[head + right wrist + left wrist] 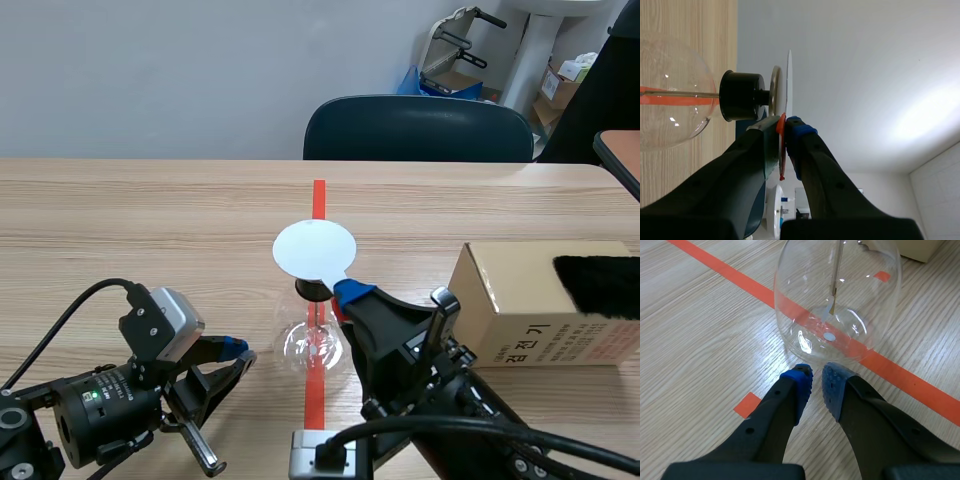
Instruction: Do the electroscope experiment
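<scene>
My right claw point(352, 292) is clenched on the handle of the white disc point(314, 250), which is held just above the glass flask point(312, 345) standing mid-desk point(150, 220). My left claw point(816, 382) is all but clenched, empty, just beside the flask's base.

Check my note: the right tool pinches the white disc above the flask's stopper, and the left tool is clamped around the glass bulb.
One part is wrong. The left wrist view shows the left tool just short of the glass bulb, its fingers close together on nothing. The right tool does pinch the white disc above the flask's stopper.
</scene>
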`<state>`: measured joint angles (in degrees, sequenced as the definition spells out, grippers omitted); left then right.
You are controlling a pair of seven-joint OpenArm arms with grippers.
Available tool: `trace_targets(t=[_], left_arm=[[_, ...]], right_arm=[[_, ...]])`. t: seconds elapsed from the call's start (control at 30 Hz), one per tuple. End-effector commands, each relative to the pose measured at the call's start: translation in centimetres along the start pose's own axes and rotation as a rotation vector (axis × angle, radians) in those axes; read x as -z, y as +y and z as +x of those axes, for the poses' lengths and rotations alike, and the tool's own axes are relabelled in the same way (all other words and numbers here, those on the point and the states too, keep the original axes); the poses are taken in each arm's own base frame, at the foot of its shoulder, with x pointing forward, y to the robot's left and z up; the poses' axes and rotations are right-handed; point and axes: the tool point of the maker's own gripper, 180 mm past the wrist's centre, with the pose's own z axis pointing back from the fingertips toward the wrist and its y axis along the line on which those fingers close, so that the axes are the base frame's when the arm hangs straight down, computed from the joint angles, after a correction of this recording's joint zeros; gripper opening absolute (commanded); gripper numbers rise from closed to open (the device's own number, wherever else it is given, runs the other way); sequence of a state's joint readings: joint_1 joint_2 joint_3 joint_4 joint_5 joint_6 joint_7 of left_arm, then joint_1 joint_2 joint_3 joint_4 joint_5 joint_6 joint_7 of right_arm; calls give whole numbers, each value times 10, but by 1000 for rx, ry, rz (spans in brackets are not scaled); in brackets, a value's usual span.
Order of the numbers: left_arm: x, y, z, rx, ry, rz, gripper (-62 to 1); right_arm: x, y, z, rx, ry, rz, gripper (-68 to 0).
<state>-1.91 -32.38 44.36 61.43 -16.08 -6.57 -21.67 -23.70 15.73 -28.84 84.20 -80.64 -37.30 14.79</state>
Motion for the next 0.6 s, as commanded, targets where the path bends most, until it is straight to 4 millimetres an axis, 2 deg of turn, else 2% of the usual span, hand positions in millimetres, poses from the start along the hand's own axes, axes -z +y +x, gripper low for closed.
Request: trace_targets(t=[0.0, 0.3, 0.57], left_arm=[[4, -1, 12, -3, -41, -2, -509], [4, -1, 12, -3, -41, -2, -509], [4, -1, 12, -3, -41, -2, -509]], right_arm=[[2, -9, -7, -23, 9, -32, -665], [2, -9, -19, -22, 76, -33, -665], [-4, -10, -56, -17, 283, -37, -665]])
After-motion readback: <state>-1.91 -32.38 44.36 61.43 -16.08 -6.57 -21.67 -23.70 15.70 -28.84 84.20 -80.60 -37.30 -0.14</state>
